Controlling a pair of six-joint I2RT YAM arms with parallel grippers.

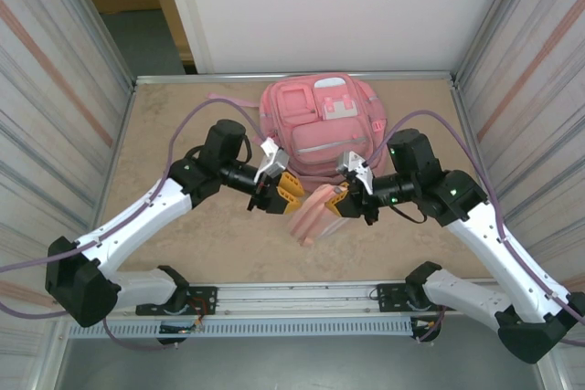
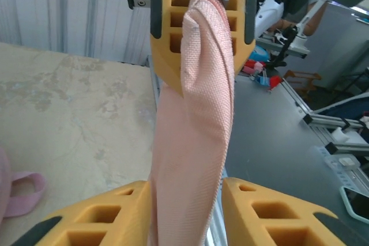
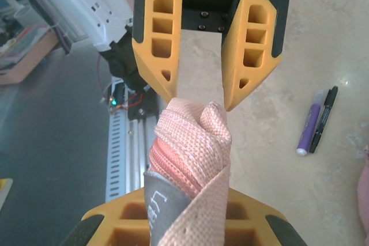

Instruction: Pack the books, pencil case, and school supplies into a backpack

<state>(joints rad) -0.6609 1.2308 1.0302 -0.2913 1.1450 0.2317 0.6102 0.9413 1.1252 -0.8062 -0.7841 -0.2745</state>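
Note:
The pink backpack [image 1: 318,130] lies at the back middle of the table. In front of it, a pale pink fabric pouch [image 1: 313,214], woven-looking with a grey tag [image 3: 158,205], hangs between both grippers. My right gripper [image 1: 338,198] [image 3: 187,211] is shut on its bunched upper end. My left gripper [image 1: 291,191] [image 3: 200,97] faces it, open. Its fingers [image 2: 104,217] straddle the pink sheet [image 2: 193,142], with a slim gap on the right side. A purple pen [image 3: 309,131] and a thin black pen [image 3: 323,118] lie side by side on the table. The navy book and the light blue pencil case are out of view.
A loose pink backpack strap [image 2: 23,194] lies on the tan tabletop [image 1: 183,134]. Corrugated walls [image 1: 55,89] close in left and right, and a metal rail [image 1: 302,294] runs along the near edge.

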